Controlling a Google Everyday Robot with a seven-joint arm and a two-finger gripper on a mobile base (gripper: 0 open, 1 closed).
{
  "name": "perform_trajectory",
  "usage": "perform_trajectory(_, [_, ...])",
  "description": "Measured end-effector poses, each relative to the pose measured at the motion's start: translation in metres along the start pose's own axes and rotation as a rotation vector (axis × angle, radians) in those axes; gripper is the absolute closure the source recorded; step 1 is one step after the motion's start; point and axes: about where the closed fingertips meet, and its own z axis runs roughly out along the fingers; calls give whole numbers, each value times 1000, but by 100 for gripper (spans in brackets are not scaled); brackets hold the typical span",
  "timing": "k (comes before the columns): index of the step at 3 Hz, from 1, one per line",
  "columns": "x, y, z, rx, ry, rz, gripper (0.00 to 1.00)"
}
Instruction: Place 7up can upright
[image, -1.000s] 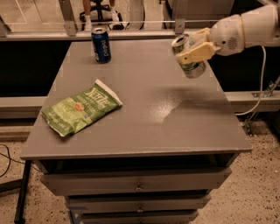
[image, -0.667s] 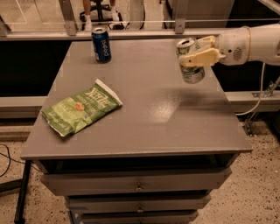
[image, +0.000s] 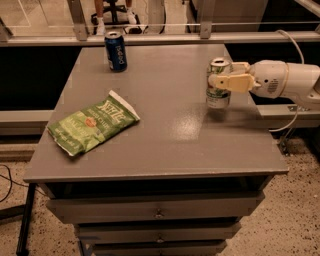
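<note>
- Clasping the 7up can (image: 218, 94) across its upper half with two yellowish fingers (image: 236, 83), one on the near side and one behind; gripper (image: 220, 75) narrowed to the can's width, with nothing else in its hold.
- Reaching in level from the right on a white arm (image: 282, 82), above the right edge of the grey table (image: 165, 145).
- Standing upright, silver top up, green markings on a pale body: the 7up can, on the right side of the table, near that edge.
- Meeting the tabletop at the base, as far as can be seen; firm contact hard to tell.
- Standing upright near the far left corner, well apart: a dark blue Pepsi can (image: 115, 51).
- Lying flat on the left side, nearer the front: a green chip bag (image: 92, 127), well apart from both cans.
- Sitting shut beneath the tabletop: drawers (image: 155, 210).
</note>
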Motion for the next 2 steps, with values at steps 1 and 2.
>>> perform_trajectory(1, [6, 3, 0, -15, -53, -45, 82])
perform_trajectory(2, [11, 11, 0, -12, -69, -133, 59])
